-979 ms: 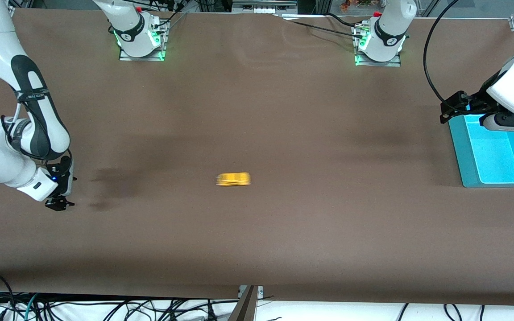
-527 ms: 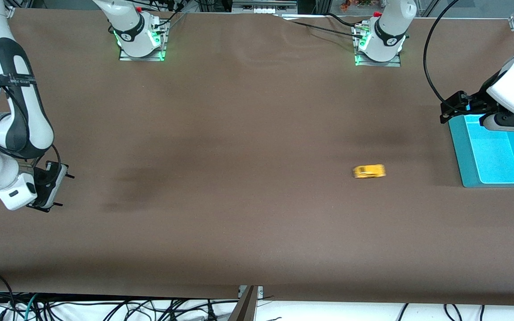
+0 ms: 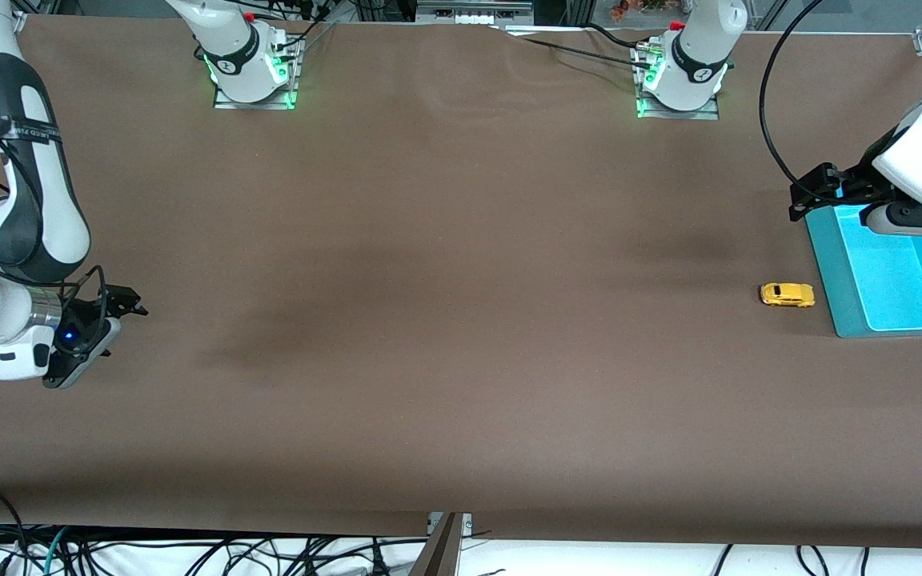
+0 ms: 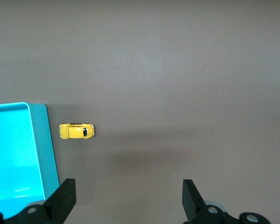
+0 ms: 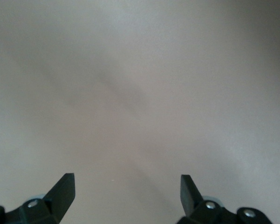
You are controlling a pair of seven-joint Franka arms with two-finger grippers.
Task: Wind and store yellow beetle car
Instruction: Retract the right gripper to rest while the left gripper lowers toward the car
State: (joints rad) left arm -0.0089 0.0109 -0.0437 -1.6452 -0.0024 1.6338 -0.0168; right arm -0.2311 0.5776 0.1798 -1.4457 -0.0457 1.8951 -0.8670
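The yellow beetle car [image 3: 787, 294] stands on the brown table, just beside the teal tray [image 3: 823, 264], on the side toward the right arm's end. It also shows in the left wrist view [image 4: 77, 131] next to the tray's wall [image 4: 43, 144]. My left gripper [image 3: 803, 200] is open and empty, up over the tray's corner farthest from the front camera; in its wrist view [image 4: 128, 200] the car lies clear of the fingers. My right gripper [image 3: 126, 306] is open and empty, low over the table at the right arm's end; it shows only bare table in its wrist view [image 5: 127, 193].
The tray's light blue inside [image 3: 901, 272] holds nothing visible. The two arm bases [image 3: 253, 68] [image 3: 681, 76] stand along the table's back edge. Cables hang below the table's front edge [image 3: 445, 524].
The car has rolled from the table's middle toward the left arm's end and stopped beside the tray. The right gripper has drawn back and turned. The left arm has not moved.
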